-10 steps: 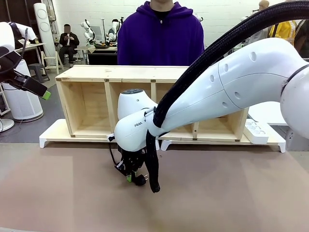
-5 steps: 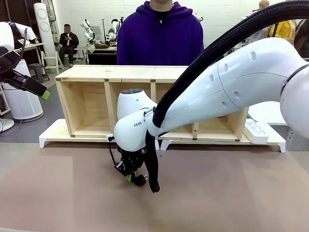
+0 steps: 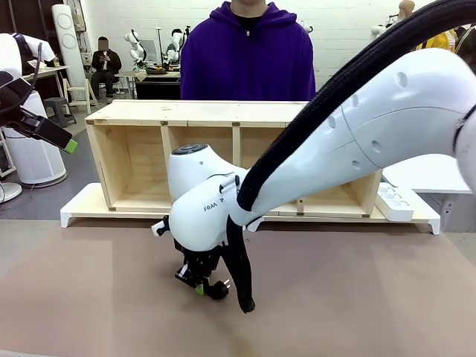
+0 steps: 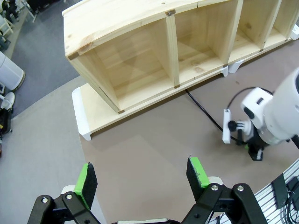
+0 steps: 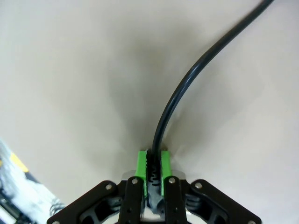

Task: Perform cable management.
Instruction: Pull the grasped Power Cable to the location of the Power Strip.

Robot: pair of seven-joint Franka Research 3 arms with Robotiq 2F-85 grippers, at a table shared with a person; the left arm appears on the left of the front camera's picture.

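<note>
The cable (image 5: 184,88) is a thin black cord that curves away over the brown table. My right gripper (image 5: 153,169) is shut on its ribbed end, with the green pads pressed against it. In the front view this gripper (image 3: 201,285) points down just above the table, and the small black plug (image 3: 219,289) sticks out beside it. From the left wrist view, the cable (image 4: 204,113) runs from under the wooden shelf (image 4: 140,21) to the right arm's gripper (image 4: 254,151). My left gripper (image 4: 141,176) hangs open high above the table, also seen at far left (image 3: 68,146).
The long wooden shelf (image 3: 223,112) stands on white feet along the table's far side. A white power strip (image 3: 394,202) lies at its right end. A person in a purple hoodie (image 3: 247,56) stands behind it. Bare brown table lies in front.
The right arm has come a little towards the camera, bringing the held plug with it. The left gripper has stayed still.
</note>
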